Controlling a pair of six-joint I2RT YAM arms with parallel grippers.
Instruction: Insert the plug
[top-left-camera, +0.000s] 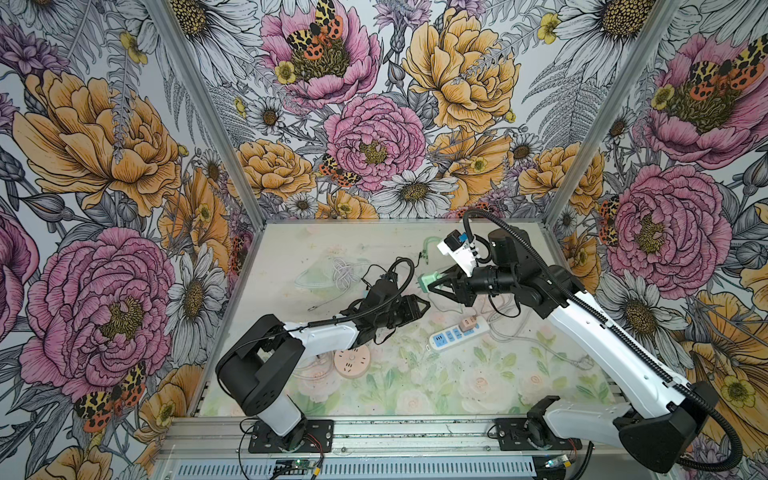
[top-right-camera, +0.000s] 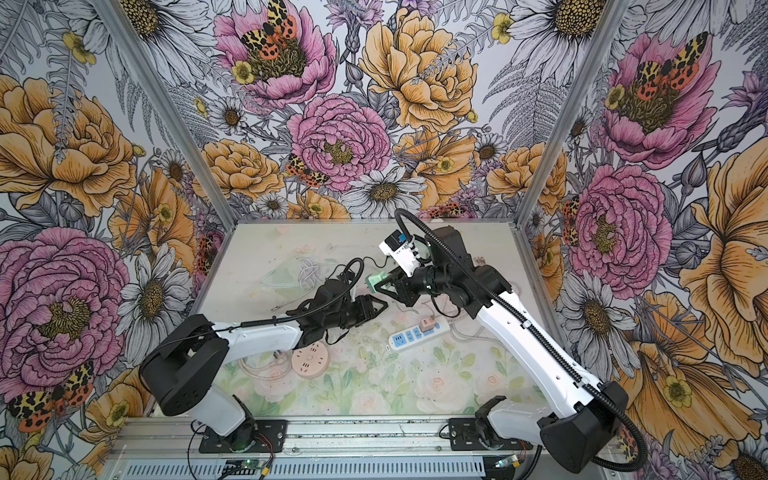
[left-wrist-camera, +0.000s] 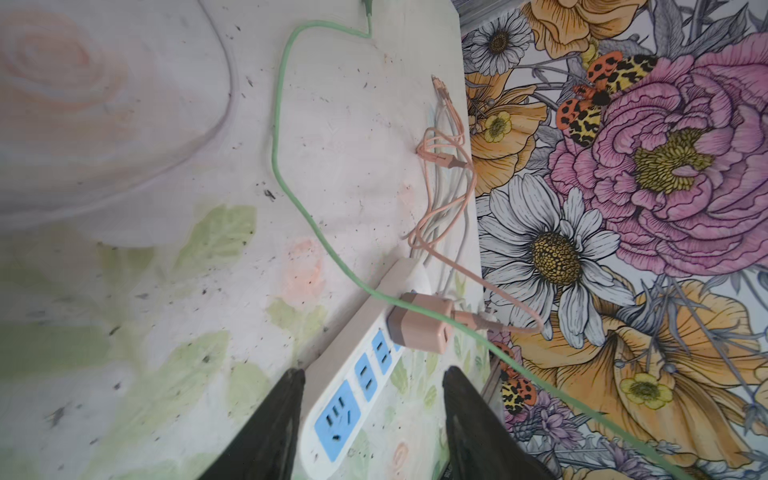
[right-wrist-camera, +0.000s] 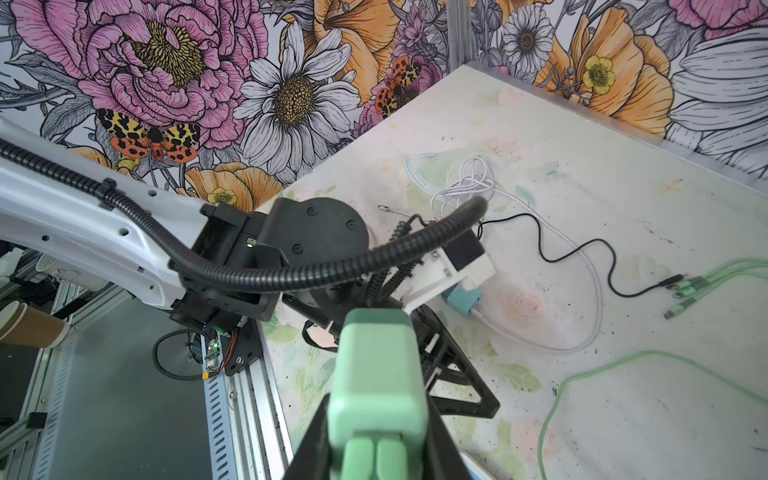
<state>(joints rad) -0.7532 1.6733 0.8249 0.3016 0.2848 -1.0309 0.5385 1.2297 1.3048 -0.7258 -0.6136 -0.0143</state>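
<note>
A mint-green plug (top-left-camera: 427, 281) (top-right-camera: 372, 283) (right-wrist-camera: 376, 374) is clamped between the fingers of my right gripper (top-left-camera: 432, 287) (top-right-camera: 377, 289) (right-wrist-camera: 376, 411), held above the table's middle. Its green cable (left-wrist-camera: 276, 137) (right-wrist-camera: 582, 374) trails across the table. The white power strip (top-left-camera: 457, 335) (top-right-camera: 417, 335) (left-wrist-camera: 328, 419) with blue sockets lies below and to the right of it. A pink adapter (top-left-camera: 468, 323) (left-wrist-camera: 419, 326) sits plugged into the strip. My left gripper (top-left-camera: 424, 306) (top-right-camera: 382, 306) (left-wrist-camera: 374, 371) is open and holds nothing. It hovers by the strip's near end, just below the plug.
A round pink socket (top-left-camera: 352, 362) (top-right-camera: 310, 360) lies under the left arm. A coil of white cable (top-left-camera: 343, 272) (right-wrist-camera: 469, 183) and a thin black cable (right-wrist-camera: 582, 253) lie at the back left. Pink and white cords (left-wrist-camera: 440, 187) bunch by the right wall.
</note>
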